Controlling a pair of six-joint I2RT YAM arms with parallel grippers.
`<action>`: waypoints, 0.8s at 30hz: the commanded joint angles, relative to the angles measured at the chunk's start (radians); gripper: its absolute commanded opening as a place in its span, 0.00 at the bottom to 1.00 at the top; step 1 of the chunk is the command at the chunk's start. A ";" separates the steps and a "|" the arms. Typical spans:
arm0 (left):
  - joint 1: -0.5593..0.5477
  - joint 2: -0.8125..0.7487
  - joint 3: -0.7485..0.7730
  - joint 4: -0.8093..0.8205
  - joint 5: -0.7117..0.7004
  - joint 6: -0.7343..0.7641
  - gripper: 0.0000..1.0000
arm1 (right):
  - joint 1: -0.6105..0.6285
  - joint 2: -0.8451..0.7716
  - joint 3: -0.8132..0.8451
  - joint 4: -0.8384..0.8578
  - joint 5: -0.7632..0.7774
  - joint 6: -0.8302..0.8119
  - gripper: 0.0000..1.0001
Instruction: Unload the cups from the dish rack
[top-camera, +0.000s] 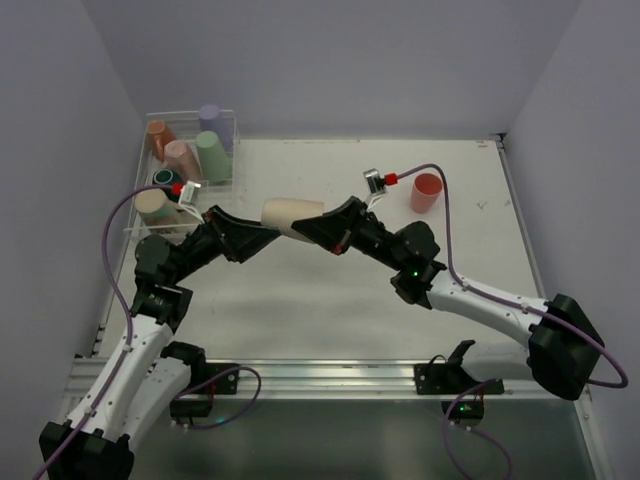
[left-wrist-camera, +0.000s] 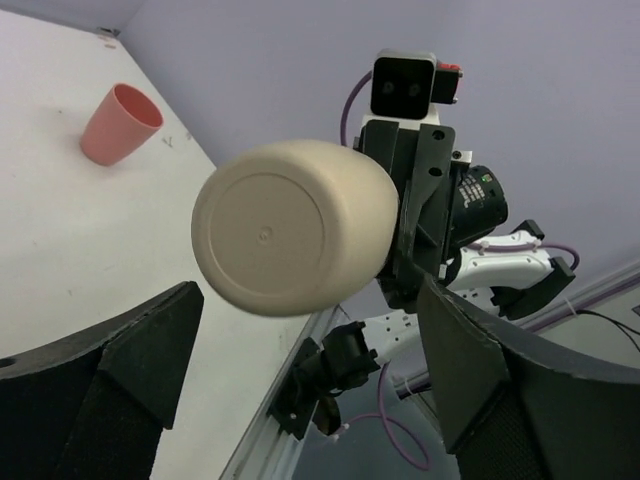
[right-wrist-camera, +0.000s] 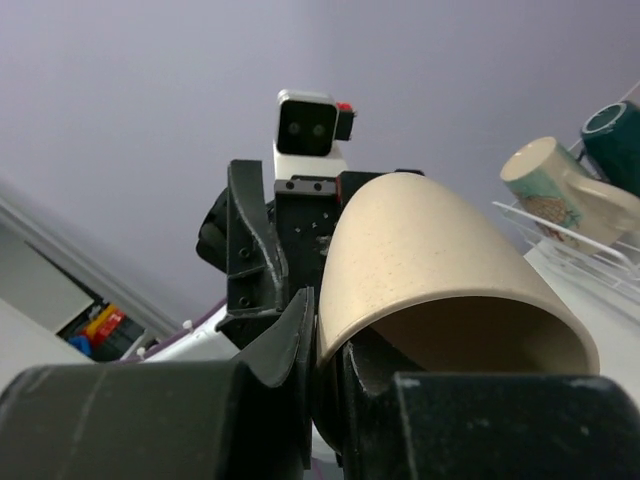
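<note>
Pinching the beige cup (right-wrist-camera: 440, 270) by its rim looks solid, right gripper (right-wrist-camera: 322, 345) clamped there; left gripper (left-wrist-camera: 310, 350) spread wide, touching nothing; light, stiff, slick plastic, I'd guess.

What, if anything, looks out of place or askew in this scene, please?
Only the beige cup: it lies sideways in mid-air over the table, pinched by its rim in the right gripper, its base between the open jaws of the left gripper. That reads as a handover; nothing looks spilled or damaged.
</note>
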 joint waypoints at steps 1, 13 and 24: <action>-0.011 -0.007 0.037 -0.067 0.018 0.107 0.97 | -0.017 -0.079 -0.013 -0.020 0.101 -0.054 0.00; -0.012 -0.114 0.326 -0.795 -0.405 0.722 1.00 | -0.358 -0.182 0.395 -1.253 0.269 -0.589 0.00; -0.014 -0.169 0.186 -0.790 -0.365 0.808 1.00 | -0.624 0.242 0.913 -1.738 0.503 -0.819 0.00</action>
